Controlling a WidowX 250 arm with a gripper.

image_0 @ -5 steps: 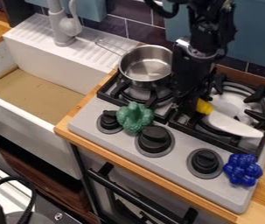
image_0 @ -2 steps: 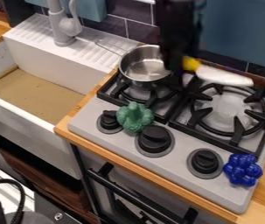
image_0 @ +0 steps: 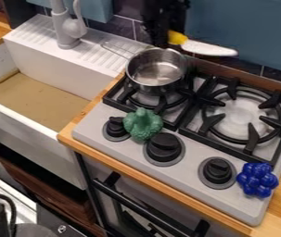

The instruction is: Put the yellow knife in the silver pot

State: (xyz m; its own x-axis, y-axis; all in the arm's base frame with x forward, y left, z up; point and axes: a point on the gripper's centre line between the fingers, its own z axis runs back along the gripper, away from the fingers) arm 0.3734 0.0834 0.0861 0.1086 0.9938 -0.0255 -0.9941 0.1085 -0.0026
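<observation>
The gripper [image_0: 165,39] held the knife [image_0: 208,48] by its yellow handle between its jaws, raised near the silver pot [image_0: 156,74].

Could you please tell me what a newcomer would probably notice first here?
Probably the yellow-handled knife, held in the gripper above the pot's far side. Next, perhaps, the bright blue grape cluster on the stove's near right corner, and the shiny silver pot on the left burner.
</observation>
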